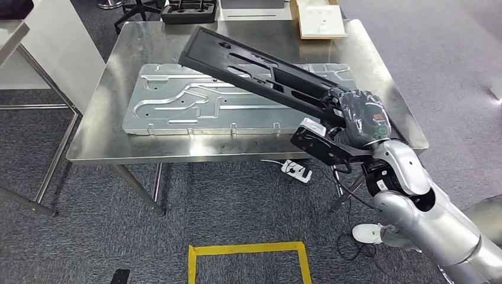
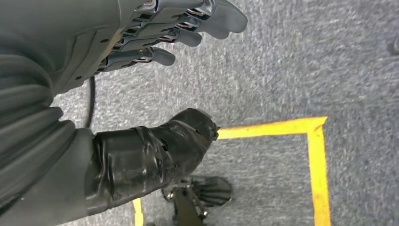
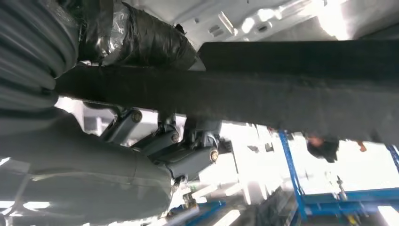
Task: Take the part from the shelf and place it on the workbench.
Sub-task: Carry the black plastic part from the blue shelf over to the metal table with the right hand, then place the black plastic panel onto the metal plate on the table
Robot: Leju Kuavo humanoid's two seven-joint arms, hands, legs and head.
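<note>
A long black panel with slots (image 1: 254, 68) slants over the steel workbench (image 1: 95, 136), its far end up at the back left, its near end at the bench's right front. My right hand (image 1: 362, 116) grips that near end. In the right wrist view the black panel (image 3: 291, 84) runs across the frame, clamped between the taped thumb (image 3: 141, 37) and the fingers (image 3: 188, 150) on its other face. My left hand (image 2: 164, 33) hangs over the grey carpet with its fingers spread and nothing in it.
A silver stamped metal plate (image 1: 195, 100) lies flat on the workbench under the black panel. A wooden box (image 1: 319, 21) and a black tray (image 1: 189, 10) sit at the back. A yellow floor square (image 1: 248, 260) and a white power strip (image 1: 296, 170) lie below.
</note>
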